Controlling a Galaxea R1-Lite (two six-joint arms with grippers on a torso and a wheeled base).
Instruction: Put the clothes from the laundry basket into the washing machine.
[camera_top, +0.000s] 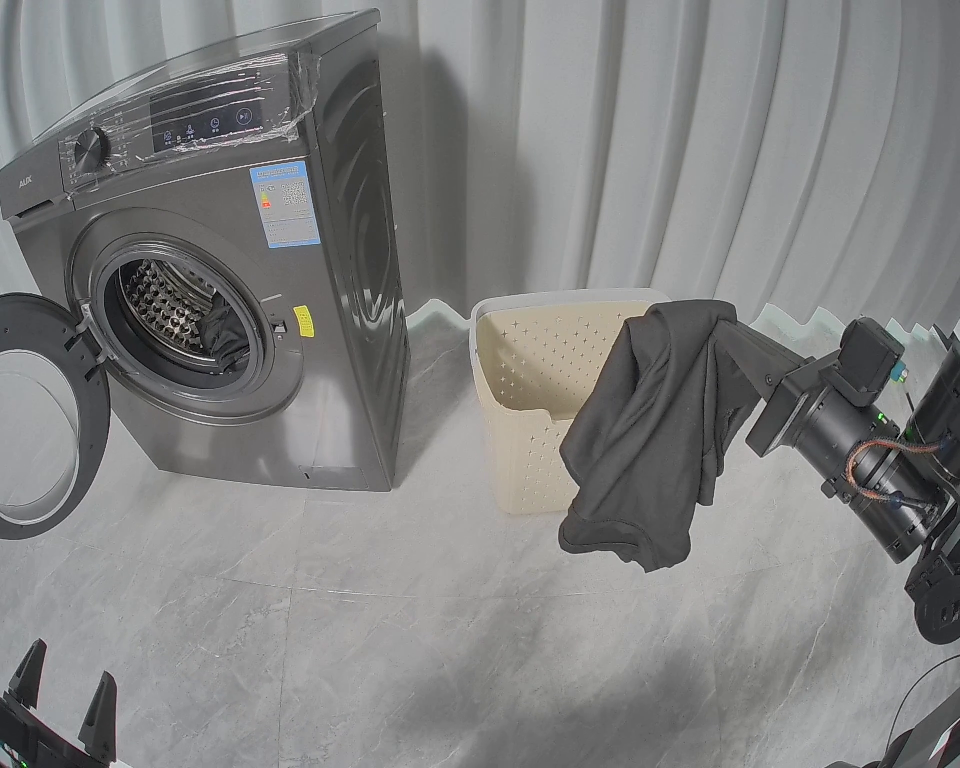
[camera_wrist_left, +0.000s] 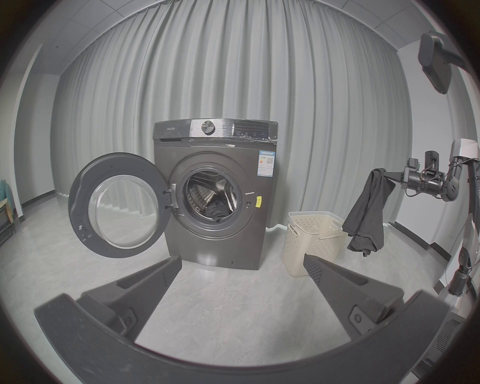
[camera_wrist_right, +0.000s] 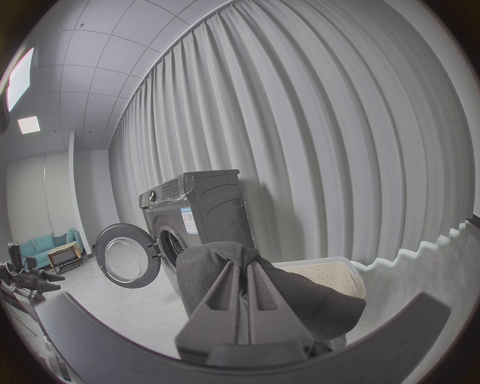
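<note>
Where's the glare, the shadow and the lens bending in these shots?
Head view: plastic film on the washing machine glints, and the machine throws a shadow on the curtain. Left wrist view: curtain folds bow outward, corners go black. Right wrist view: ceiling lights glare; the dark shirt in the right gripper hides part of the basket.

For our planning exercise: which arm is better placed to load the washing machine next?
Right: the right gripper is shut on the dark garment, held up beside the laundry basket; the left gripper is open and empty. The washing machine door is open.
</note>
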